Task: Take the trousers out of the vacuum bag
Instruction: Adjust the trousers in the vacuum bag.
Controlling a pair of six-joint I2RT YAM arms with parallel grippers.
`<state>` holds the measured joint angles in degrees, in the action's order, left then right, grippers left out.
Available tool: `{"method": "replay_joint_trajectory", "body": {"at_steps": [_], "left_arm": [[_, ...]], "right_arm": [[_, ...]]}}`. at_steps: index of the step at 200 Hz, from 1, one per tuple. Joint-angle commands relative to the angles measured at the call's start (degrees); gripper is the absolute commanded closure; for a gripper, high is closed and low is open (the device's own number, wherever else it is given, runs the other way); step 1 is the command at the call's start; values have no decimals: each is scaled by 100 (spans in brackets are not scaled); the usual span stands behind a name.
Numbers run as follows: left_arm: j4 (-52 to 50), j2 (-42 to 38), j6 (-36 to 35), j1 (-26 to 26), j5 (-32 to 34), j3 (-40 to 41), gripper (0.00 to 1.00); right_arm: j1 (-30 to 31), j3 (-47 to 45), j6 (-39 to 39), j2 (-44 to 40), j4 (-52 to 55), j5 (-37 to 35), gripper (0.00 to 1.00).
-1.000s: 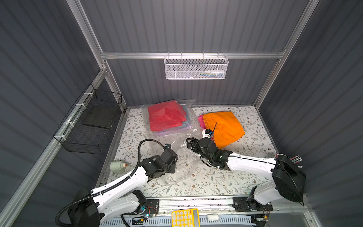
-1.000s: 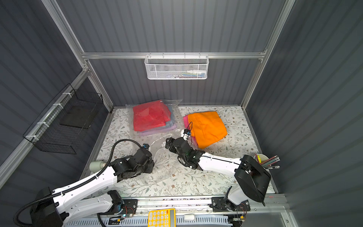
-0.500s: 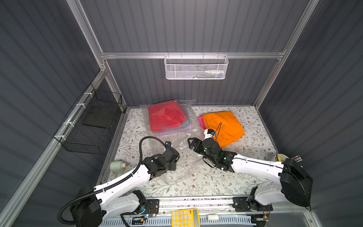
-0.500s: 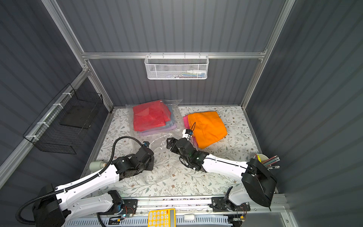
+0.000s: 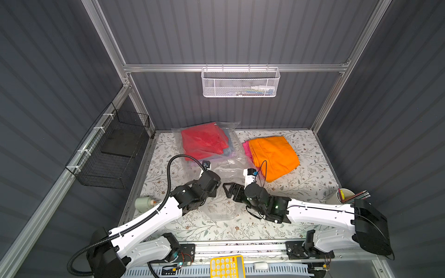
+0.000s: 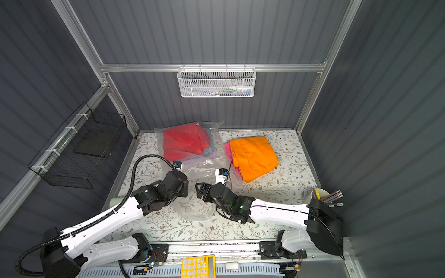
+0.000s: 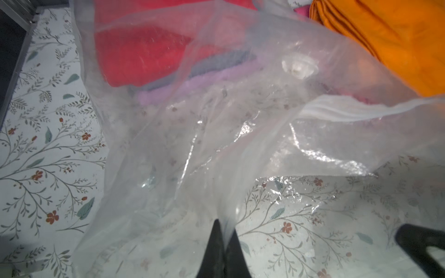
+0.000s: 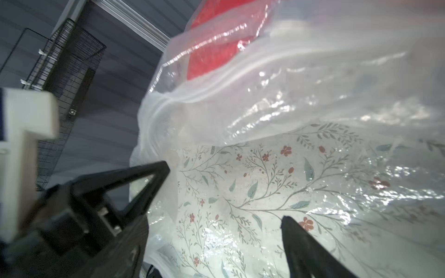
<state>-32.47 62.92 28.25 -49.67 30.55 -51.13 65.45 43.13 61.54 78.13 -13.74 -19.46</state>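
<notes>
The clear vacuum bag (image 5: 227,168) (image 6: 204,168) lies from the back left toward the table's middle, mouth nearest me. Inside are red trousers (image 5: 202,142) (image 7: 142,55) over denim (image 7: 221,61) and lilac ones (image 7: 192,89); its valve (image 7: 298,66) shows through the film. Orange trousers (image 5: 273,155) (image 6: 254,155) lie outside on pink ones (image 5: 246,148), right of the bag. My left gripper (image 7: 225,238) (image 5: 214,189) is shut on the bag's upper film at the mouth. My right gripper (image 8: 225,192) (image 5: 228,189) stands open at the mouth, facing the left one, holding nothing.
A black wire basket (image 5: 110,154) hangs on the left wall and a white mesh basket (image 5: 240,83) on the back wall. A pale bottle (image 5: 143,204) lies at the table's left edge, a cup of pens (image 5: 344,196) at the right edge, a yellow calculator (image 5: 226,267) in front.
My left gripper has shut on the bag's film near the mouth. The right gripper has moved nearer the front and toward the left gripper, staying open.
</notes>
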Motion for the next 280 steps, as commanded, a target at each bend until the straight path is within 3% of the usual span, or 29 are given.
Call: {"method": "replay_joint_trajectory", "body": {"at_steps": [1, 131, 225, 280], "left_arm": [[190, 53, -403, 51, 371, -305, 100], [724, 95, -768, 213, 320, -546, 100], [864, 264, -1022, 559, 338, -727, 100], [1086, 309, -1114, 880, 313, -500, 100]], "right_arm": [[35, -35, 73, 327, -74, 20, 14], [-870, 823, -26, 1692, -516, 349, 14], [-1058, 2536, -205, 3186, -135, 935, 17], [-1633, 3098, -218, 3725, 55, 910, 17]]}}
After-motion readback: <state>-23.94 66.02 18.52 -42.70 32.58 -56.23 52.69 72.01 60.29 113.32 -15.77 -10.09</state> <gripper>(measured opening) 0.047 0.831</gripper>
